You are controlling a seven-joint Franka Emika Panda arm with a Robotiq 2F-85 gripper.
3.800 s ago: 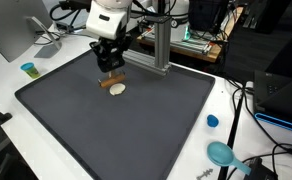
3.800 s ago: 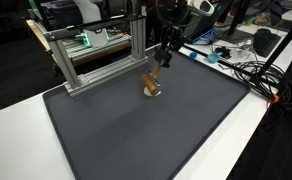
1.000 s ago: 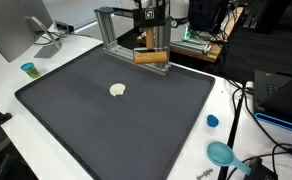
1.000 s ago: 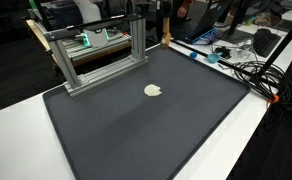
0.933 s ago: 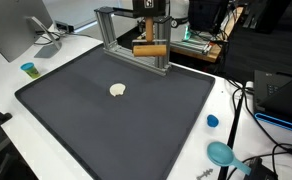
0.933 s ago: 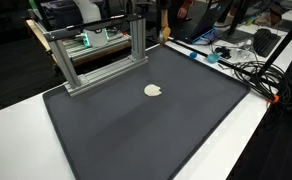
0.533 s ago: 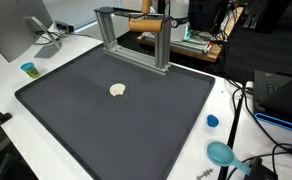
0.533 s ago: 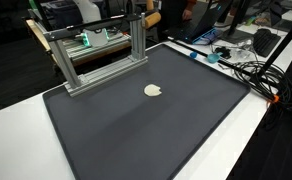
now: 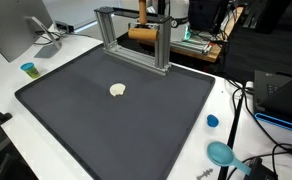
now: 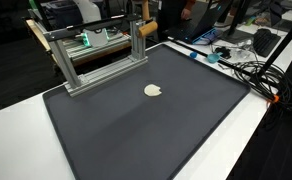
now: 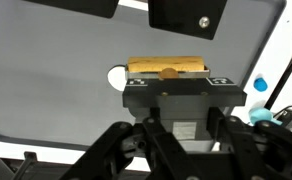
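One wooden roller with a handle (image 9: pixel 136 33) has been carried away from the middle of the dark mat (image 9: pixel 136 125) within the last few seconds. It was held low, just beside the white disc (image 9: pixel 117 89), and is now held high at the mat's far edge, in front of the upper part of the metal frame (image 9: pixel 121 11) in an exterior view. Over the last second it has been moved a little, held high near the frame's top bar, staying on the mat's side. The disc has been left where it lay and is now well apart from the roller. The roller is kept level and is held by its handle in the gripper (image 9: pixel 143 27), whose jaws are pressed in on the handle. In the wrist view the roller (image 11: pixel 166 64) is seen lying crosswise just beyond the gripper's body, with the disc (image 11: pixel 116 77) and the mat far below. The roller is therefore judged to be in the air and not set down. Whether it is touching the frame cannot be told from these views
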